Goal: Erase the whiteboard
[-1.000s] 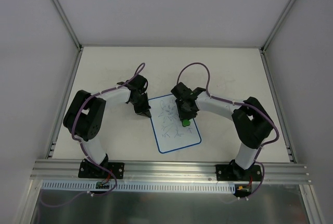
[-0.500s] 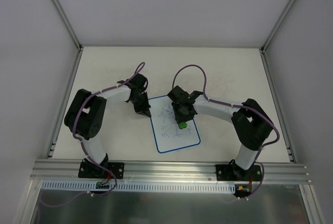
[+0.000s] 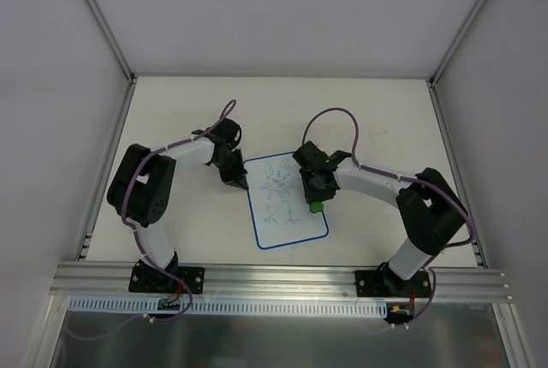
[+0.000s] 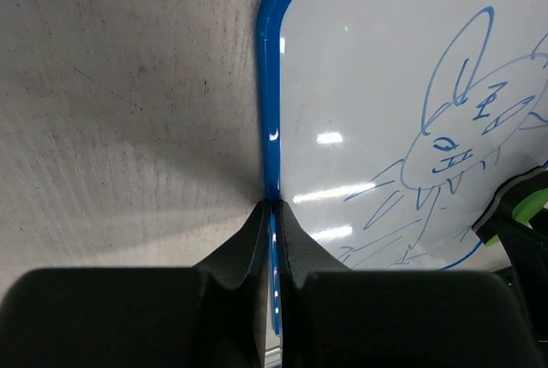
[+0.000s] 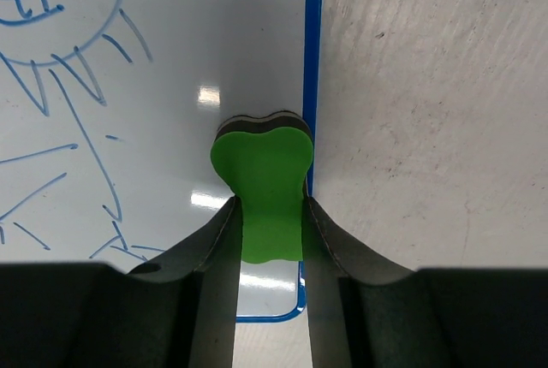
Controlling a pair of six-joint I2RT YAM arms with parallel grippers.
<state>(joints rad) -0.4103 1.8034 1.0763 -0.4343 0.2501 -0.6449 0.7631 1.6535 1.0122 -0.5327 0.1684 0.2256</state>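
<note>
Whiteboard (image 3: 272, 229) apparently steadied by left pincer (image 4: 274, 211), pinched shut on blue rim (image 4: 271, 86), so right pincer (image 5: 270, 204), clamped on green eraser (image 5: 261, 156), can rub out drawing (image 3: 276, 186) lying to its left

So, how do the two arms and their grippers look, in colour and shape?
Both the left arm and the right arm have white tubular links between bulky black joint housings. A thin purple cable loops along each one. The left gripper and the right gripper are matte black, with two fingers that taper to narrow tips. Each arm stands on a black base plate.
</note>
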